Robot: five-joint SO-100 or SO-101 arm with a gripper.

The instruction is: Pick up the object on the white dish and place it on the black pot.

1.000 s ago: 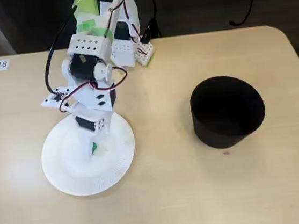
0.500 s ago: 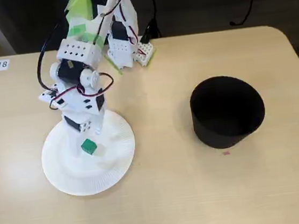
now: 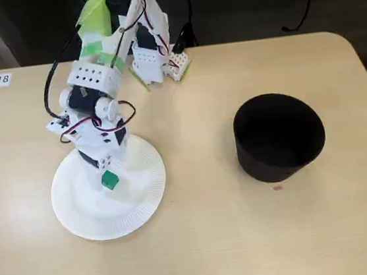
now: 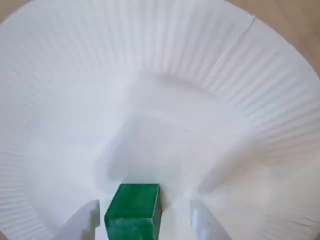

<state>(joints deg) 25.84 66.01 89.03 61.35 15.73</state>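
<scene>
1. The step in hand is the pick-up: the gripper (image 3: 107,169) hangs over the plate (image 3: 80,216) at the left of the counter (image 3: 202,241).
2. The cube (image 4: 134,211) sits between the fingers (image 4: 84,222). In the wrist view they stand apart on either side of it, with a gap on the right, so it does not look clamped.
3. Whether the cube rests on the plate or is lifted, I cannot tell.
4. Next the fingers must close squarely, lift, then carry right to the black pot (image 3: 279,136), well apart.
5. A cube has no long axis; one flat face points toward the wrist camera.

Cube (image 3: 109,180) on dish (image 3: 138,209), pot (image 3: 279,137) well to right in fixed view
</scene>
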